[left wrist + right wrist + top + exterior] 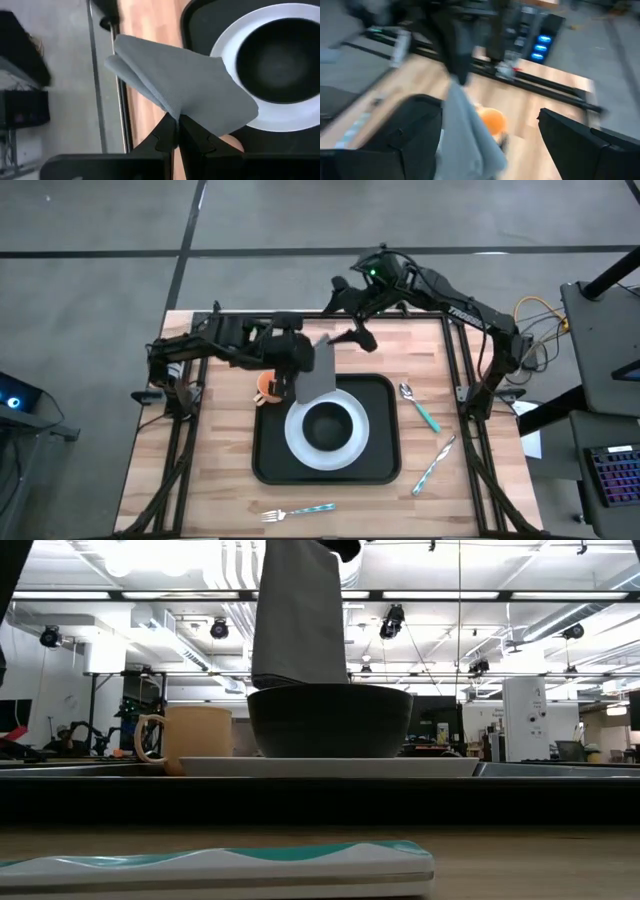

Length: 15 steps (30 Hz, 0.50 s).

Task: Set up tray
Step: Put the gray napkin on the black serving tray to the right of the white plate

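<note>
The black tray lies mid-table with a white plate on it and a black bowl on the plate. An orange mug stands at the tray's far left corner. My left gripper is shut on a folded grey napkin, which hangs over the plate's far rim. In the low view the napkin hangs down to the bowl's rim. My right gripper stands open beside the napkin's far side. In its wrist view the napkin shows between its spread fingers. My left gripper pinches the napkin's folded corner between its two fingers; several layers fan out from there. The fingers slant downward from the table's left. The napkin is lifted clear of the table and hangs slack; whether its lower edge touches the bowl I cannot tell.
A teal-handled spoon and a knife lie right of the tray, and a fork lies near the front edge. Bare wood shows left of the tray and at the table's near corners.
</note>
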Tool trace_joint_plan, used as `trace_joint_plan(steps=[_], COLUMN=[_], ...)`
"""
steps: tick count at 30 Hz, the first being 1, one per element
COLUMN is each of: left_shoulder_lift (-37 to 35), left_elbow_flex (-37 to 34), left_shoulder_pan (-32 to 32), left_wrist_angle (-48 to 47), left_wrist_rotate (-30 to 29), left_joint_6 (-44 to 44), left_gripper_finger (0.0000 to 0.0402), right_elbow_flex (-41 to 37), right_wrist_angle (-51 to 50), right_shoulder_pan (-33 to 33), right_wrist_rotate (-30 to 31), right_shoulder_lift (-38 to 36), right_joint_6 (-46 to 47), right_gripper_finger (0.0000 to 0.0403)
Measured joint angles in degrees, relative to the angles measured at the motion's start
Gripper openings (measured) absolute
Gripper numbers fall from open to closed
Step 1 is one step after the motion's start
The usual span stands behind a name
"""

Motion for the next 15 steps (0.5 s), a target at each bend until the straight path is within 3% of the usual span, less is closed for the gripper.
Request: trace_joint_plan(steps=[15], left_shoulder_lift=[0.0], left_elbow_flex=[0.0], left_shoulder_pan=[-7.4], left_wrist_angle=[1.9], left_wrist_rotate=[-4.8], left_joint_6=[-1.2], left_gripper_finger=[0.0000], right_elbow_flex=[-2.1], right_wrist_angle=[3.1], right_shoulder_pan=[5.1], right_wrist_rotate=[-0.6], right_shoulder_lift=[0.0], right_joint_6=[1.2], right_gripper_finger=[0.0315])
